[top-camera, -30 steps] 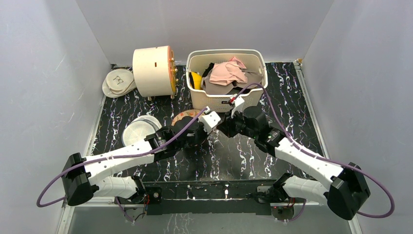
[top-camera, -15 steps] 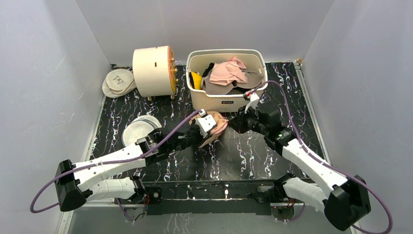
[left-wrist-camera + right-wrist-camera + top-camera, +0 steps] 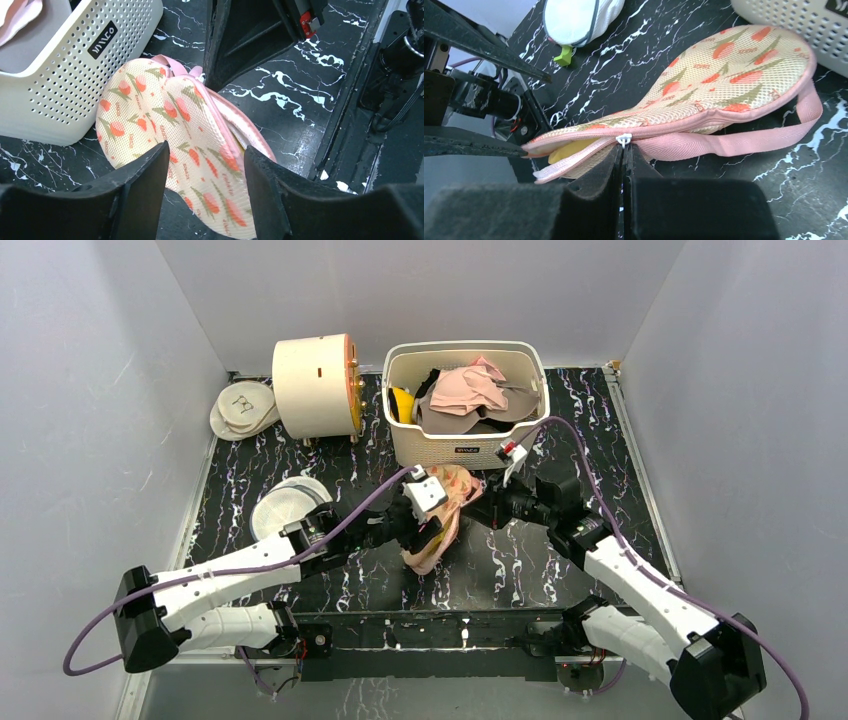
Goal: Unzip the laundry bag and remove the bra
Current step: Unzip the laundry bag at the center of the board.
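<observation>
- Black, white-veined tabletop (image 3: 330,455) between grey walls carries everything. A white perforated plastic basket (image 3: 455,445) of clothes stands at the far middle.
- The flat cream laundry bag with orange-and-green floral print and pink trim (image 3: 440,530) sits mid-table, just in front of the basket and between the two arms. It is turned on edge with its zip seam towards the right arm.
- The left gripper (image 3: 205,150) straddles the bag's near lobe with a finger on either face. By the look of it, it is half open, not clamping the fabric.
- The right gripper (image 3: 624,150) has its fingers pressed together on the small white zip pull (image 3: 624,139) at the bag's waist.
- On the left gripper's side of the pull the seam gapes and something yellow (image 3: 569,149) shows inside. On the basket side it is closed, beside the pink strap (image 3: 744,140).
- The bag's long axis runs from near, at the left gripper, to far, by the basket. The unopened stretch of zip therefore lies beyond the pull, towards the basket.
- The right arm is the one on the zip. It probably needs to draw the pull along the seam towards the far end while the left braces.
</observation>
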Controlling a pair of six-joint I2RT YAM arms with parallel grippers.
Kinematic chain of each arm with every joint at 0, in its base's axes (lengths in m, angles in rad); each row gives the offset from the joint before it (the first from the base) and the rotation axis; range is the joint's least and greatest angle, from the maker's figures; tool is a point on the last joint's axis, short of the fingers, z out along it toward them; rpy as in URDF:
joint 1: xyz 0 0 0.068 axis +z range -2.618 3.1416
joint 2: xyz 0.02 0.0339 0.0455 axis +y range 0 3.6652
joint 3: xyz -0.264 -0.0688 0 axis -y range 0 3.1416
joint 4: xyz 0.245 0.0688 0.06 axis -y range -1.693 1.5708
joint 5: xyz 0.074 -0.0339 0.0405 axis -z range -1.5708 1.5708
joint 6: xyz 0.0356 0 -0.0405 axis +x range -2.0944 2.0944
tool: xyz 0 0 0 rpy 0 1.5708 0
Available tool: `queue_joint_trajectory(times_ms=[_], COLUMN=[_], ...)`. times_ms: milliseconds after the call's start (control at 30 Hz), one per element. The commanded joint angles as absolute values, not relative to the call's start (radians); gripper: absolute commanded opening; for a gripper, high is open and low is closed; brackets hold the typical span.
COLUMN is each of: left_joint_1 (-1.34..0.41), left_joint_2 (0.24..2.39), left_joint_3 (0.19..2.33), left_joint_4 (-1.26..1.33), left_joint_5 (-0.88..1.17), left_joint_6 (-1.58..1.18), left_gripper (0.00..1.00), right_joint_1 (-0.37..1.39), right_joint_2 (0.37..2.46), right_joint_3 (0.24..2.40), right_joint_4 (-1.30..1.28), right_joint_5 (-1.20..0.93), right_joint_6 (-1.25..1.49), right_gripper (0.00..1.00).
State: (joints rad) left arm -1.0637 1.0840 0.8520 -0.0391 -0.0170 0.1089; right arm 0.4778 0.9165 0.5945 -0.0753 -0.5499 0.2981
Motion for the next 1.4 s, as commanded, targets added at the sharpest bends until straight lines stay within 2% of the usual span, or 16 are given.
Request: queue_joint_trajectory(times_ms=[0,367,500,633,800,1133,1367], left_joint_1=[-1.063,-1.063,-1.063,-1.063,-1.063,-1.063,-1.063], left_joint_2=[1.109,1.200,1.202,1.210,1.204,1.199,1.188], left_joint_3=[0.866,0.910,0.912,0.921,0.922,0.927,0.923], left_joint_4=[-0.040,-0.084,-0.085,-0.099,-0.106,-0.120,-0.120], left_joint_5=[-0.004,0.004,-0.031,-0.069,-0.083,-0.090,-0.096], left_joint_6=[0.107,0.088,0.088,0.093,0.109,0.120,0.123], left_gripper=[0.56,0.56,0.38,0.13,0.00,0.00,0.00], right_joint_1=[0.501,0.607,0.623,0.623,0.623,0.584,0.462], right_joint_2=[0.931,0.958,0.968,0.964,0.982,1.055,1.130], right_joint_3=[0.627,0.621,0.628,0.627,0.628,0.671,0.689], right_joint_4=[0.028,0.069,0.067,0.056,0.007,-0.104,-0.124], right_joint_5=[-0.621,-0.558,-0.548,-0.515,-0.428,-0.261,-0.300], right_joint_6=[0.311,0.339,0.334,0.324,0.331,0.341,0.343], right_gripper=[0.00,0.00,0.00,0.00,0.00,0.00,0.00])
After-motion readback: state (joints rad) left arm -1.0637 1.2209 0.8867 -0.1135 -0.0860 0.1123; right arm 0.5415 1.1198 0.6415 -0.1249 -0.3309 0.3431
